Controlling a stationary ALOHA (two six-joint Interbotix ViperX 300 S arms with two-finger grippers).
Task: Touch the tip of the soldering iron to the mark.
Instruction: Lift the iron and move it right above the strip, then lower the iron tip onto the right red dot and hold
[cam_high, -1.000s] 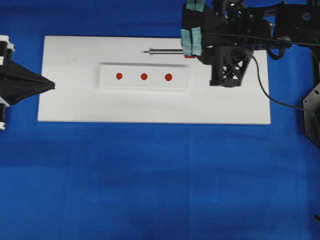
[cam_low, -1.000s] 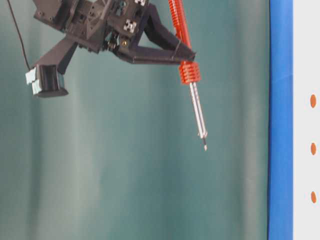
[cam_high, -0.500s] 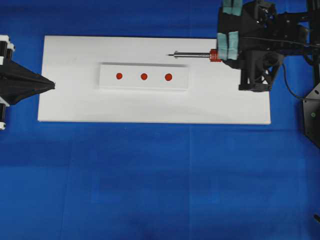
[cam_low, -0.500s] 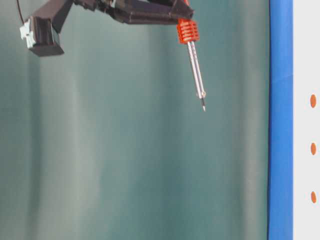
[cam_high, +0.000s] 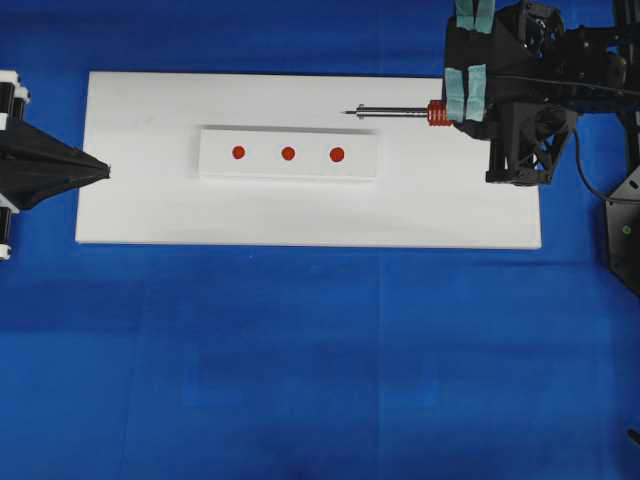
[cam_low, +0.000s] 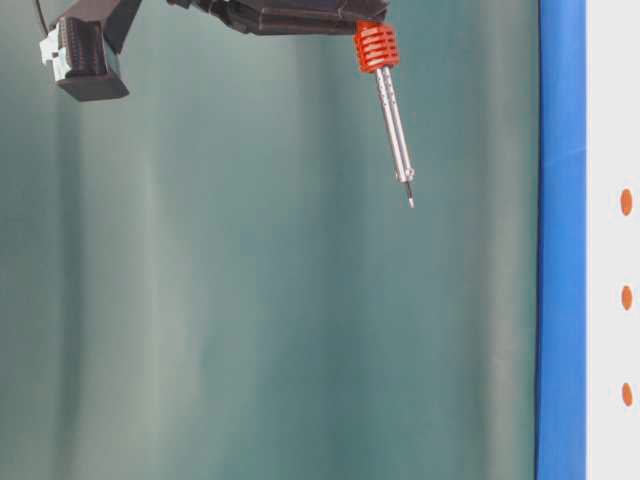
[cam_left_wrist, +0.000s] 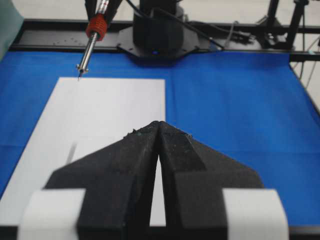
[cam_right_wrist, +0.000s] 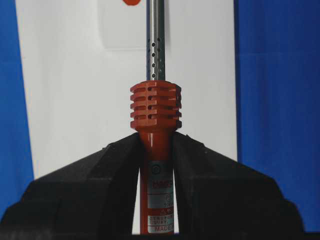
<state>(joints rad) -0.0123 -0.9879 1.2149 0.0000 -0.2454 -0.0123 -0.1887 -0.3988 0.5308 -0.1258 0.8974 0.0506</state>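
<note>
At the far left of the blue surface (cam_high: 300, 380), the left claw (cam_high: 100, 171) rests with its two black fingers pressed together, holding nothing, its point just over the left edge of a white board (cam_high: 140, 215). To its right, on the middle of the board, lies a white oblong block (cam_high: 215, 168) with three red dots in a row. The mark (cam_high: 288, 153) is the right dot, with two twins to its left.

Further right, the soldering iron (cam_high: 400, 112) hangs in the air, its long axis running left to right, dark tip pointing left toward the block. The tip sits near the block's upper right corner, off to the side of the dot row and raised well clear of the board in the side view. From the tip, the mark lies toward the board's near side and down.

At the far right, the right claw (cam_right_wrist: 156, 150) is clamped narrowly around the iron's orange-red handle just behind its ribbed collar. This arm is the one placed to make the touch.
</note>
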